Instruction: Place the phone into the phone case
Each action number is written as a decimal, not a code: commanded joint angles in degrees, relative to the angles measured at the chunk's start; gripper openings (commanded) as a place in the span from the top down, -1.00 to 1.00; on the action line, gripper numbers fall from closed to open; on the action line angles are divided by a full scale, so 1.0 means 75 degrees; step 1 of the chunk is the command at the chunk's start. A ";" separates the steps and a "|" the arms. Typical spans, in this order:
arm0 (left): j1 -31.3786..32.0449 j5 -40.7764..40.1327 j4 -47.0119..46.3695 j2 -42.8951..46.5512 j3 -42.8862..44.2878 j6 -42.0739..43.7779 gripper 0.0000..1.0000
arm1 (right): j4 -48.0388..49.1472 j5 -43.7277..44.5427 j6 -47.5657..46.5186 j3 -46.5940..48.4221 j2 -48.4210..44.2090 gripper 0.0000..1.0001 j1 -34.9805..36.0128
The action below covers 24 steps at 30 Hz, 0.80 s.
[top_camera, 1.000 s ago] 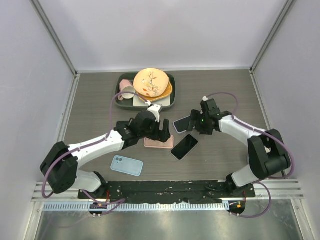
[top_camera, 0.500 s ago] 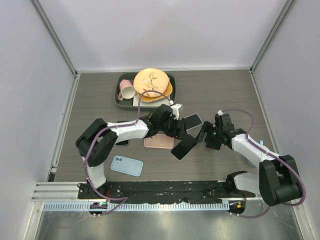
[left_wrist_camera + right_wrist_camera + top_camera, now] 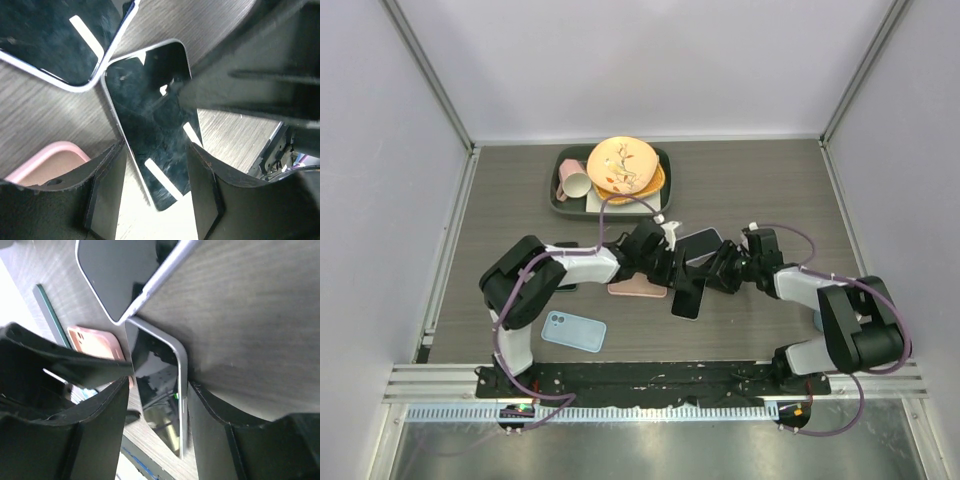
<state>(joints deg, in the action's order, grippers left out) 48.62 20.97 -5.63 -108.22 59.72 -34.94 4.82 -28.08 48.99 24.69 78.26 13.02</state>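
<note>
Pickup stage, as I judge it: nothing is seated in a case yet. The task's thing, a black glass-faced phone with a silver rim (image 3: 688, 298), sits near the middle of the grey wood-grain worktop (image 3: 770, 180), a little toward the near edge. It is just beside a pink soft-cornered phone case (image 3: 635, 289) that lies open side up on its left.

A second dark-screened phone with a silver rim (image 3: 700, 242) lies just behind it, corner to corner. A light-blue slab with a camera cut-out (image 3: 573, 331) lies toward the near-left corner; whether it is a case or a phone back I cannot tell.

Left gripper (image 3: 156, 165): jaws partway apart, one finger on each long side of the black phone. Right gripper (image 3: 159, 390): the same, astride the same phone from the opposite end. I cannot tell whether either pair of pads is actually biting.

Arms: both elbows folded outward, forearms running in low toward the centre, wrists nose to nose over the phone and very close together.

Next move, as I read it, is a firm hold on the phone's edges, then a lift and a short carry left to square it over the pink case. The crowded wrists leave little room.
</note>
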 commanded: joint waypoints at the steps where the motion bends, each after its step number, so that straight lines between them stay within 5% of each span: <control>1: 0.0419 0.0391 -0.0807 0.0332 -0.0322 -0.0754 -0.08 | 0.1232 -0.0452 0.0312 0.0807 0.0627 -0.10 0.0081; 11: 0.0912 0.0274 -0.2576 0.0063 -0.0650 -0.1833 -0.05 | 0.0297 -0.0641 -0.0718 0.2051 0.1612 -0.09 -0.0001; 24: 0.0549 -0.0244 -0.0949 0.1691 -0.0686 -0.0346 -0.20 | -0.1660 0.0204 -0.2067 0.2041 0.0031 -0.11 -0.1489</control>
<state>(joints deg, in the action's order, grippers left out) 54.96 18.61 -15.81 -100.38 53.23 -42.26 -2.63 -28.25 38.22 39.05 83.13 3.51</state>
